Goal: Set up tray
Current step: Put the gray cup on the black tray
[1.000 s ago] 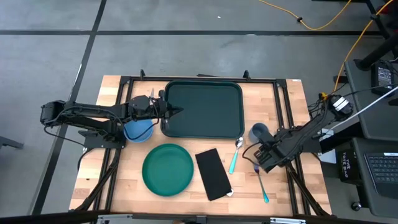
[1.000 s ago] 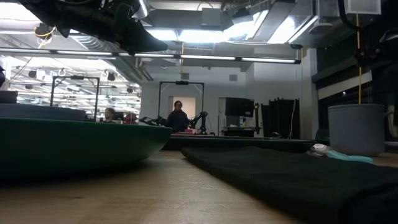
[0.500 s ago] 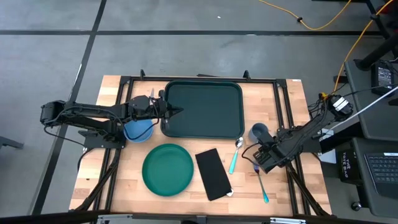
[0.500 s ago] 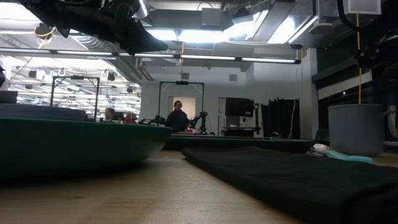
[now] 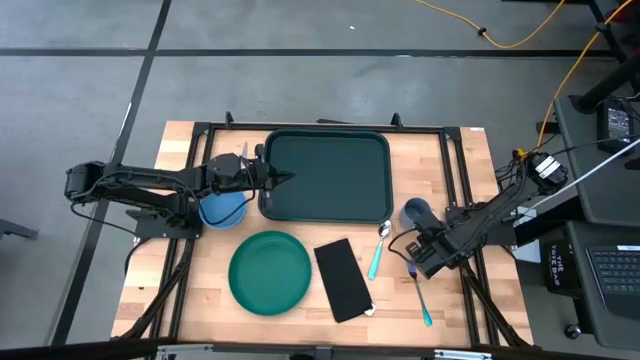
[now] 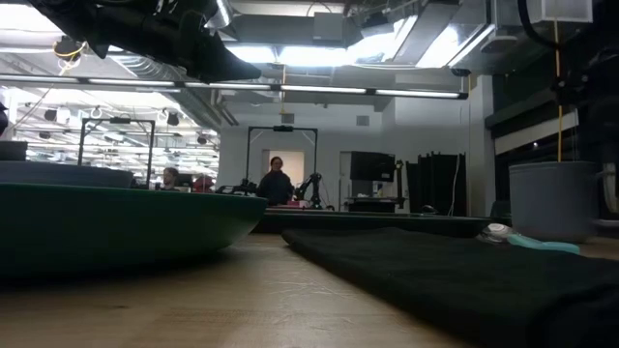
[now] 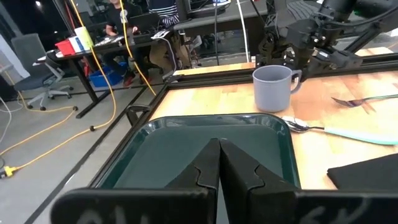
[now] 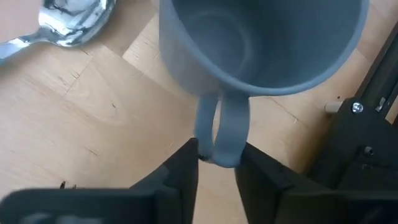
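Note:
The dark green tray (image 5: 325, 175) lies flat at the table's far middle and also shows in the left wrist view (image 7: 186, 140). My left gripper (image 5: 288, 180) is shut and empty over the tray's left part (image 7: 219, 163); it does not touch it. A grey-blue mug (image 5: 415, 212) stands upright right of the tray. My right gripper (image 5: 410, 243) is at the mug's near side, shut on its handle. The mug also shows in the right wrist view (image 8: 261, 43) and the low view (image 6: 553, 200). My right gripper pinches the mug's handle (image 8: 219, 140) between its two fingers (image 8: 186, 168), at the loop's outer end. The fingers come steeply down from the table's near right side. The mug stands upright with its base on the table.
A blue bowl (image 5: 222, 208) sits under my left arm. A round green plate (image 5: 270, 272), a black napkin (image 5: 343, 278), a teal-handled spoon (image 5: 378, 250) and a teal-handled fork (image 5: 420, 295) lie on the near half. Black rails (image 5: 455, 160) frame the table.

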Robot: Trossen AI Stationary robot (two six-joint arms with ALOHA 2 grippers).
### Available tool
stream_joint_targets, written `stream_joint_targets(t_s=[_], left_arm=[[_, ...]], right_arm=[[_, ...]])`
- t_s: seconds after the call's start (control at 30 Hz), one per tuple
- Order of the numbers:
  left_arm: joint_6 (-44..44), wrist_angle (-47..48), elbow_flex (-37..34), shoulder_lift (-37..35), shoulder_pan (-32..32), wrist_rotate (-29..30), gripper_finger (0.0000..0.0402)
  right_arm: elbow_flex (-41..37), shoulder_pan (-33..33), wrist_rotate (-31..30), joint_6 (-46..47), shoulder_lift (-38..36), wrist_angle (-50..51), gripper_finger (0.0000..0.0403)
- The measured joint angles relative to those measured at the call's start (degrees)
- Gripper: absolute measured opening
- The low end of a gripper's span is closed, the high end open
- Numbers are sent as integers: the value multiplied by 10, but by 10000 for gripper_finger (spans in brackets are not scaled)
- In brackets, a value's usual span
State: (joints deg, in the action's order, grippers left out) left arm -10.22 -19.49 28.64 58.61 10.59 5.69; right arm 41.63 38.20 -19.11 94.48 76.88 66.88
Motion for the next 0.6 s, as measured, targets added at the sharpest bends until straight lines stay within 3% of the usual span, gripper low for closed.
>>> stream_joint_targets(t_s=[0.17,0.6], left_arm=[[0,0,0,0,0,0,3],[0,0,0,0,0,0,3]], right_arm=[[0,0,-35,0,0,-6,57],[0,0,-40,59,-2,-9,57]])
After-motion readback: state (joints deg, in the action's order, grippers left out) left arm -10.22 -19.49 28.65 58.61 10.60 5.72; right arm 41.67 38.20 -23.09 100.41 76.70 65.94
